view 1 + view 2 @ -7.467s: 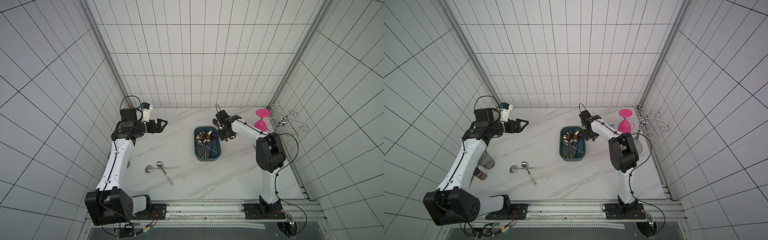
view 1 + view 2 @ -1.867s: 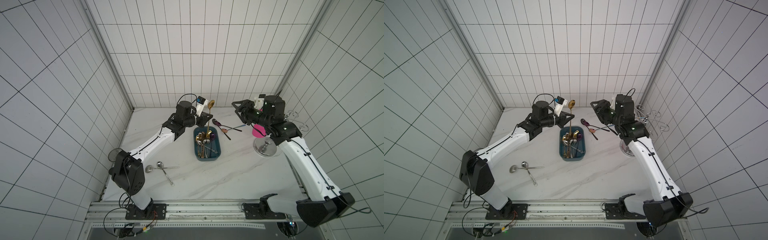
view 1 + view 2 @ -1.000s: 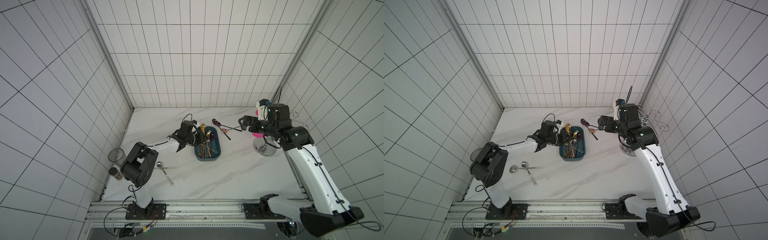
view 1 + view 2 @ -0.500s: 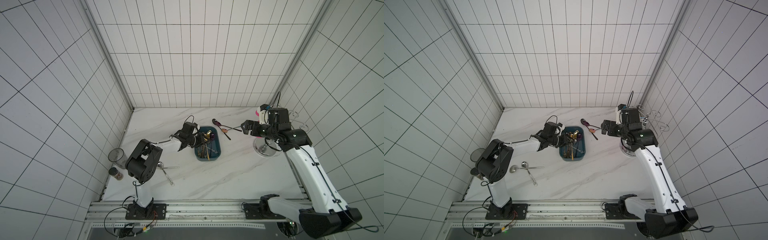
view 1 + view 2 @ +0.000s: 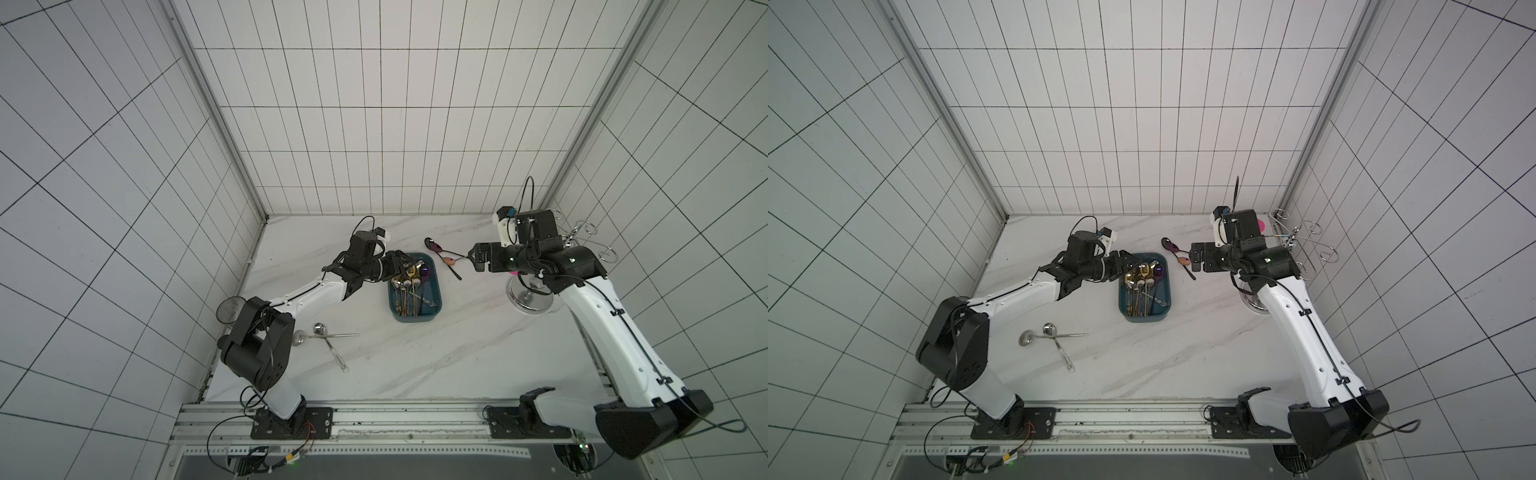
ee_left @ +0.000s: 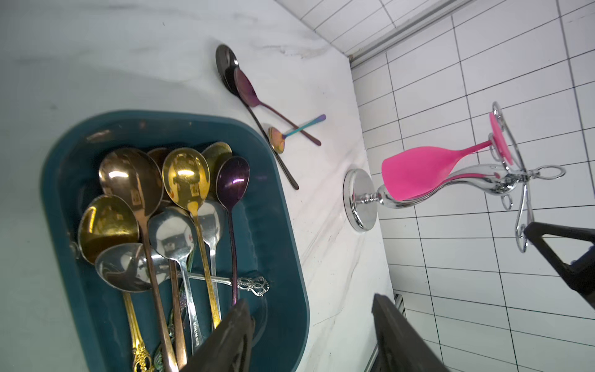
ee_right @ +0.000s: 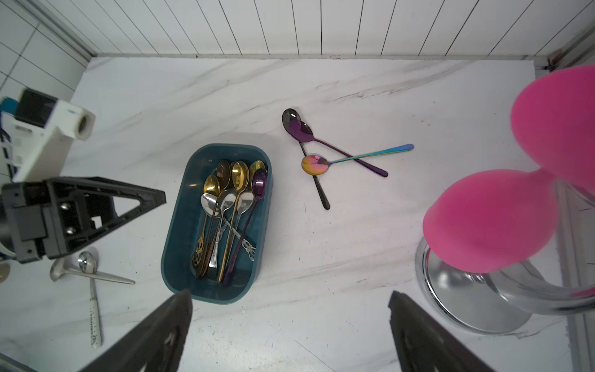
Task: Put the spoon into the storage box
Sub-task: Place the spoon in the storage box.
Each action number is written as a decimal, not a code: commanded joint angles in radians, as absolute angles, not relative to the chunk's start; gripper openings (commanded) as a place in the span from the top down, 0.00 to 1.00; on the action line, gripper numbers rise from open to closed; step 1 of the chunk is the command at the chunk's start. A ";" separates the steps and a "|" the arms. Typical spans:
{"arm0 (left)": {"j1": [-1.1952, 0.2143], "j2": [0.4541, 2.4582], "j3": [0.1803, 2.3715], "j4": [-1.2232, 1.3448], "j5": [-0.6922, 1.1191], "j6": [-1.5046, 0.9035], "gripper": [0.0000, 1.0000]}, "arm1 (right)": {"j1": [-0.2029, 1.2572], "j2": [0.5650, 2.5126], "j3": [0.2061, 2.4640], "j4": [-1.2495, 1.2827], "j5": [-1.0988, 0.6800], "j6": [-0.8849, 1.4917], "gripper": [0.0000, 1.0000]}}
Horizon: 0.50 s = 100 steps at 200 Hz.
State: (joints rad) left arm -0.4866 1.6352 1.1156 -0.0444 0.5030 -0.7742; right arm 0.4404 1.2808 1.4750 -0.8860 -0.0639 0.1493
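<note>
Two silver spoons (image 5: 328, 335) lay crossed on the table (image 5: 415, 374) (image 5: 415, 331), left of the storage box and well apart from it, not boxed yet. Left gripper (image 5: 407, 267) was moving well above the box's far end with its jaws apart and nothing between them. Gold spoon (image 6: 186, 175) lay on top of the pile inside the box. I read this as the release step. Best to lift straight up before swinging out, so the fingers didn't rake the bowls or nudge the rim.

Just right of the box, three loose spoons were crossed: black spoon (image 7: 287, 115), purple spoon (image 7: 301, 130), rainbow spoon (image 7: 317, 165). Right gripper (image 5: 473, 257) hovered above them, jaws fully wide and empty. My call: take the rainbow one first, since it looked to lie on top. Pinch the free handle end away from the crossing and come down vertical. Pink goblet (image 6: 415, 174) hung on the chrome rack (image 6: 360, 199) close on the right, so keep that arm tucked.
</note>
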 commanded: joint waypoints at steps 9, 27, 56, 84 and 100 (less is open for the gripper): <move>-0.429 1.558 1.117 -0.079 0.475 -0.668 0.34 | 0.511 1.345 1.555 -0.952 0.068 0.081 0.01; -0.392 1.515 1.114 -0.107 0.465 -0.602 0.28 | 0.533 1.387 1.571 -0.947 0.078 0.066 0.00; -0.316 1.443 1.098 -0.124 0.485 -0.520 0.19 | 0.545 1.479 1.644 -0.982 0.125 0.051 0.01; -0.224 1.380 1.078 -0.144 0.486 -0.457 0.11 | 0.546 1.578 1.695 -0.994 0.147 0.035 0.03; -0.162 1.348 1.065 -0.150 0.498 -0.445 0.08 | 0.546 1.646 1.734 -1.013 0.171 0.040 0.04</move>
State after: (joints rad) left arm -0.2298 1.3949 1.0935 -0.1242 0.4892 -0.5209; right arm 0.5392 1.5631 1.6611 -0.9596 0.1101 0.0555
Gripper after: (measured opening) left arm 0.908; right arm 0.964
